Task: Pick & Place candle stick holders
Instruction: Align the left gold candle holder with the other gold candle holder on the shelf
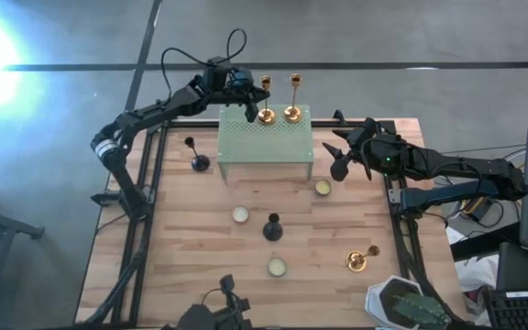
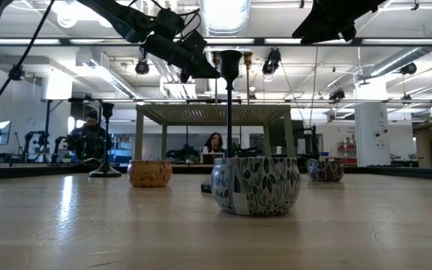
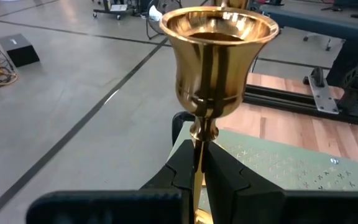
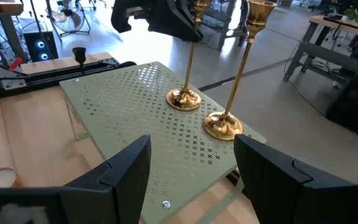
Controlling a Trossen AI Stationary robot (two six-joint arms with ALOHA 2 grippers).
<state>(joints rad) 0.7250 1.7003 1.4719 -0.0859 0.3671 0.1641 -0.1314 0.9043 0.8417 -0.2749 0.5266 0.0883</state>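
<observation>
- On top of the green perforated stand (image 1: 265, 134), at its far edge, 2 gold candle stick holders (image 1: 292, 113) stand upright side by side.
- Left hand (image 3: 199, 165) is pinched tight on the stem of the left gold holder (image 1: 266, 115), just under its cup.
- Right hand (image 4: 191, 163) hovers with fingers wide and holding nothing, beside the stand's right end.
- Another gold holder (image 1: 362, 258) stands on the desk (image 1: 191, 238); 2 black holders (image 1: 272, 226) stand on it.
</observation>
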